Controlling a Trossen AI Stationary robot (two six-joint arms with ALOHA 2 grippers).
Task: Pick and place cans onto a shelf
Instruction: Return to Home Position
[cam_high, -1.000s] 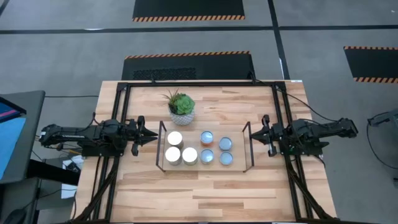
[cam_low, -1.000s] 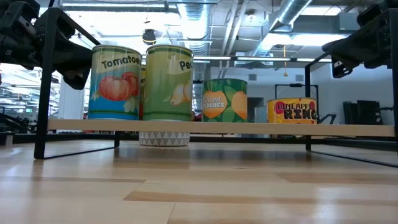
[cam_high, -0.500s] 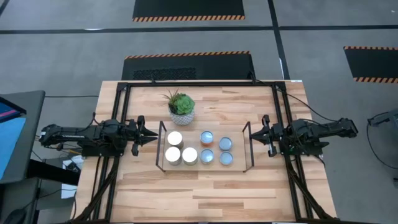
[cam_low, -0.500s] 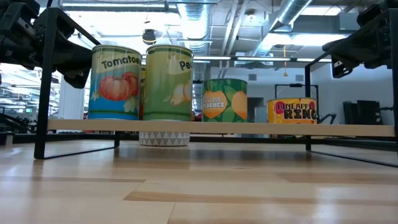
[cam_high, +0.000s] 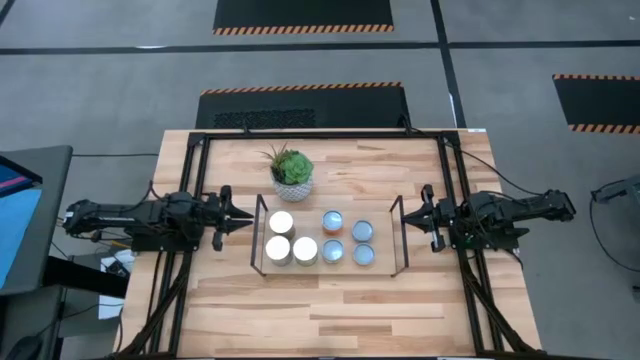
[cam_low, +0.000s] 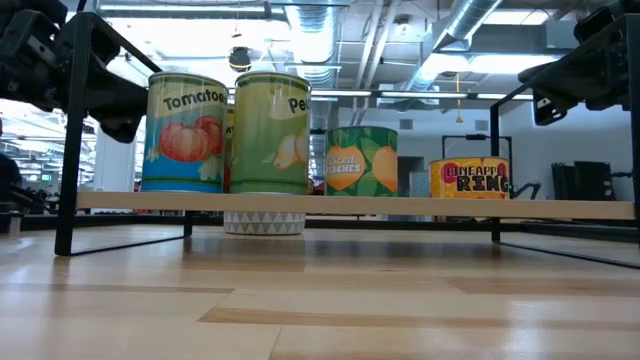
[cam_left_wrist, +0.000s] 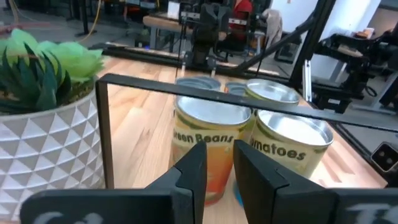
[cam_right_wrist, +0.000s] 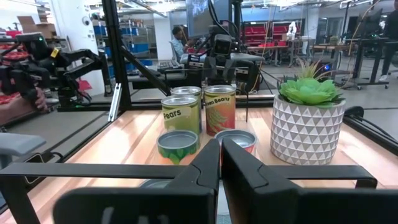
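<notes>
Cans (cam_high: 318, 238) unmoved on shelf (cam_high: 330, 269), both arms seemingly still
</notes>
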